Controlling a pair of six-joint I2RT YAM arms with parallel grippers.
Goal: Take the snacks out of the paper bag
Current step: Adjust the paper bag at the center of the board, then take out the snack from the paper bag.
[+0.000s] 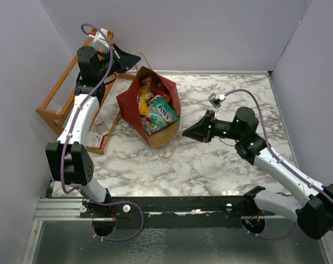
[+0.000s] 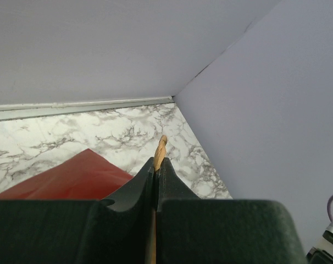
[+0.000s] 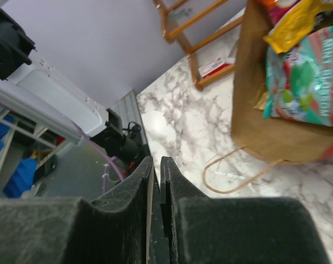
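The paper bag point(image 1: 131, 104), red outside and brown inside, lies tilted on the marble table with its mouth open upward. Inside show a teal packet point(image 1: 162, 108) and red-yellow packets point(image 1: 145, 94). My left gripper point(image 1: 137, 59) is at the bag's far corner, shut on its thin twisted handle point(image 2: 162, 144); the red bag wall point(image 2: 73, 179) lies below it. My right gripper point(image 1: 184, 132) is shut and empty, just right of the bag's near end. Its wrist view shows the brown bag wall point(image 3: 254, 110), the teal packet point(image 3: 304, 77), a yellow packet point(image 3: 298, 22) and the loose handle loop point(image 3: 232, 176).
An orange wooden slatted rack point(image 1: 67, 96) stands at the far left against the wall, with a small red-white card point(image 1: 98, 137) at its foot. Grey walls close in the back and both sides. The bag's second handle point(image 1: 166, 149) lies loose on the table.
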